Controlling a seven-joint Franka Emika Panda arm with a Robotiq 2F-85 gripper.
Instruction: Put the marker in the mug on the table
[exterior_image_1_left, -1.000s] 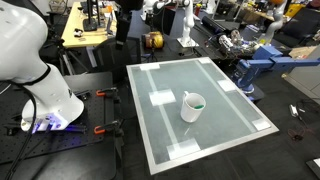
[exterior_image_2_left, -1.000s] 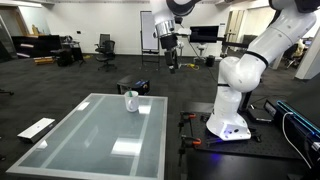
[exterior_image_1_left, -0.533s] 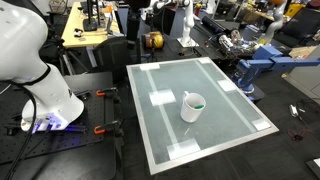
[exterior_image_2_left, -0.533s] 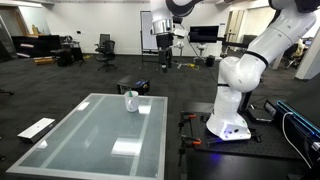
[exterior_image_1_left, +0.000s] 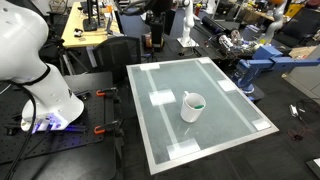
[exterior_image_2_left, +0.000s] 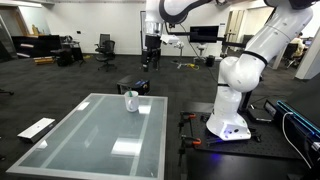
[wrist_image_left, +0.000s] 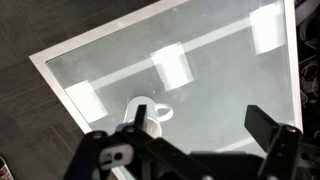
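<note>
Hanging high and well clear of the bench (exterior_image_2_left: 88, 138), I've got open air all round me and nothing close. Looking down through the wrist view, only part of the square top is in sight: the white rim (wrist_image_left: 45, 62) runs crisp along the edges, with dark floor (wrist_image_left: 40, 25) beyond it. White taped rectangles (wrist_image_left: 172, 67) sit flat on the surface, spaced well apart.

Now the tool (wrist_image_left: 185, 148): its two black fingers (wrist_image_left: 272, 138) are spread wide at the bottom of the wrist view. Nothing is between them and they touch nothing. In an exterior view the tool (exterior_image_2_left: 152, 57) hangs far above the glass, pointing down.

The mug (exterior_image_1_left: 189, 107) stands upright near the middle of the bench, with bare top on every side, near one taped rectangle but apart from it. It is a plain white cylinder with a smooth surface. And there's the marker (exterior_image_1_left: 199, 106), a green tip showing just inside the mug's mouth. From the wrist view the mug (wrist_image_left: 143, 114) is partly hidden behind my own fingers, and I can't make out the marker there.

The top looks pale, frosted and glassy, catching soft reflections. My white, rounded base (exterior_image_1_left: 47, 98) stands beside one edge.
</note>
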